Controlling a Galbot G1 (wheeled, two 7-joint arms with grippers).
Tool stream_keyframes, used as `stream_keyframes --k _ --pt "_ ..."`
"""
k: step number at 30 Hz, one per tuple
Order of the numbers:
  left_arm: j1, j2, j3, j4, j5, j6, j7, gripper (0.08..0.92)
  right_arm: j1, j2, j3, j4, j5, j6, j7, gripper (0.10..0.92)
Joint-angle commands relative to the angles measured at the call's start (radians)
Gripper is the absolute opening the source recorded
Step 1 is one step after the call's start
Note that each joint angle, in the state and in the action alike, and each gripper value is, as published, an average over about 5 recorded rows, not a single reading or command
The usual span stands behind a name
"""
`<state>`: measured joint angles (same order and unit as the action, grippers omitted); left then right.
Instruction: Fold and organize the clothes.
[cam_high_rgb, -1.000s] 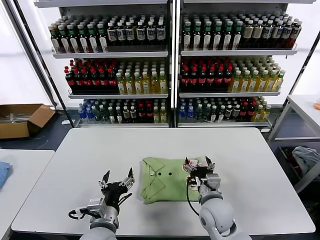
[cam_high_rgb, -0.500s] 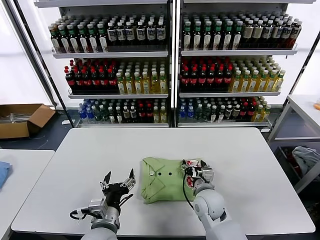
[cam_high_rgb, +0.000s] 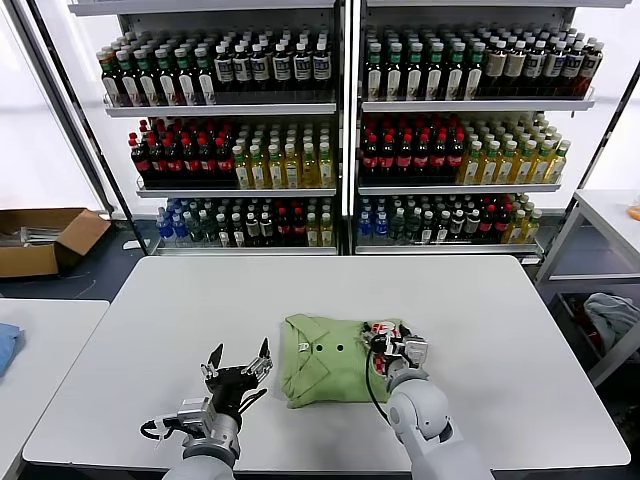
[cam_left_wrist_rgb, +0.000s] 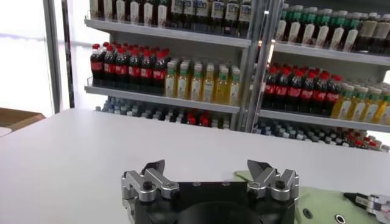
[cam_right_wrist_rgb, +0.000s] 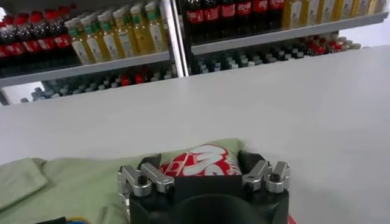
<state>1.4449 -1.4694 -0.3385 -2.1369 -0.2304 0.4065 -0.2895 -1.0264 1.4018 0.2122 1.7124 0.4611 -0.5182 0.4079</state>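
Note:
The light green polo shirt (cam_high_rgb: 325, 372) lies folded on the white table (cam_high_rgb: 480, 320), collar and small buttons up, with its red-and-white print at the right edge. My right gripper (cam_high_rgb: 396, 346) is low at that edge. In the right wrist view the gripper (cam_right_wrist_rgb: 201, 163) is open, its fingers (cam_right_wrist_rgb: 145, 175) spread to either side of the print (cam_right_wrist_rgb: 204, 161). My left gripper (cam_high_rgb: 238, 364) is open and empty above the table, left of the shirt. In the left wrist view the gripper (cam_left_wrist_rgb: 210, 167) faces the bare tabletop, with the shirt (cam_left_wrist_rgb: 326, 207) off to one side.
Shelves of bottles (cam_high_rgb: 340, 130) stand behind the table. A cardboard box (cam_high_rgb: 45, 238) sits on the floor at far left. A blue cloth (cam_high_rgb: 6, 345) lies on a side table at left. A grey-blue bundle (cam_high_rgb: 610, 315) sits at far right.
My right gripper has moved down and forward onto the shirt's right edge, over the print. The left gripper has hardly moved.

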Motion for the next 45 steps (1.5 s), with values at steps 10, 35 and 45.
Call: stream_keyframes --k 10,35,45 --pt "0.006 -0.024 -0.025 -0.03 0.062 -0.117 0.008 0.823 -0.274 -0.244 0.256 0.376 -0.279 0.073 -0.05 0.823" --pt "-0.012 -0.009 -0.068 0.014 0.109 -0.207 0.04 0.823 -0.448 -0.144 0.29 0.401 -0.229 0.138 -0.036 0.823" --pt "0.0 -0.007 -0.082 0.013 0.161 -0.203 0.081 0.823 -0.459 -0.139 0.29 0.443 -0.22 0.139 -0.04 0.823"
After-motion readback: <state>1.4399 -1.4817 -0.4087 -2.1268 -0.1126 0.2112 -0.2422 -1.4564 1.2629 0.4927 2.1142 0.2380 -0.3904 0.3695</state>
